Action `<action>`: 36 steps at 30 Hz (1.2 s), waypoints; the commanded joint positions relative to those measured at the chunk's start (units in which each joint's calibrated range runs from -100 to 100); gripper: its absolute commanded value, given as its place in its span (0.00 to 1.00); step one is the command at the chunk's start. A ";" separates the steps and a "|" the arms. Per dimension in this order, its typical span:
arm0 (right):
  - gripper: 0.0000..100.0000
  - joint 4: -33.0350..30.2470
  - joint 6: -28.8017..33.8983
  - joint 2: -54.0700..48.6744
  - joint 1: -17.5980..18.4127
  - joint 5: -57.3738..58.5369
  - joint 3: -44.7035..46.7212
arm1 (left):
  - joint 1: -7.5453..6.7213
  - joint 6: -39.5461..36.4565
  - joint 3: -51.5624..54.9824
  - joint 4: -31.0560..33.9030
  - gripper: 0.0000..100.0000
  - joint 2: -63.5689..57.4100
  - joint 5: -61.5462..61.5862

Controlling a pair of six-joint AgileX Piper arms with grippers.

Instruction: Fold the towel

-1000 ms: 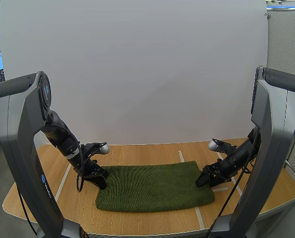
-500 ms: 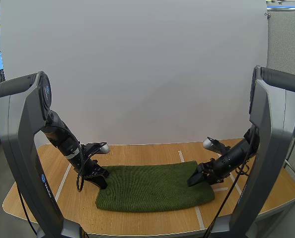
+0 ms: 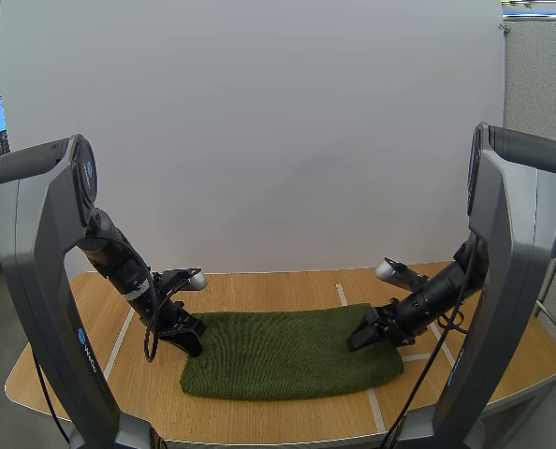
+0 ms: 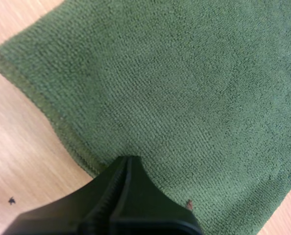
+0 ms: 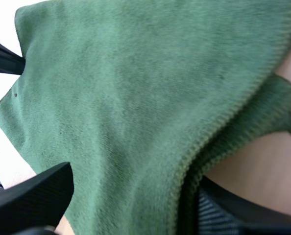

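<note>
Towel [image 3: 287, 355]: green, flat in layers across the middle of the tabletop [image 3: 259, 290].
Left gripper [image 3: 192, 344]: fingers pressed together into one wedge, tip at the towel's left edge; arm bent low from its base.
Right gripper [image 3: 358, 339]: fingers spread, straddling the layered right edge; forearm slopes down and inward.
Step, as judged: taking hold of the right edge for a fold.
Advice: close on every layer before you lift; use the left tip as an anchor.

matt green cloth towel [image 3: 287, 354] on a smooth wooden counter [image 3: 259, 290]
the weave looks nubby and rough, with a ribbed hem; the counter shows pale grain; the left end effector [image 4: 128, 161] is matt black plastic.
</note>
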 commanded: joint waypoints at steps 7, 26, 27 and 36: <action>0.87 0.81 -0.58 -0.18 1.28 2.08 0.34 | -0.09 0.60 0.39 0.48 0.00 1.37 -2.01; 0.00 4.67 -0.28 -4.12 1.28 2.08 0.34 | -0.09 0.60 0.39 0.48 0.00 1.37 0.14; 0.00 4.96 -0.28 -4.93 1.28 2.08 0.34 | -0.09 0.60 0.39 0.48 0.00 1.37 0.35; 0.00 5.69 3.08 -10.30 5.27 2.08 0.34 | -0.09 0.98 0.39 0.48 0.00 1.37 0.33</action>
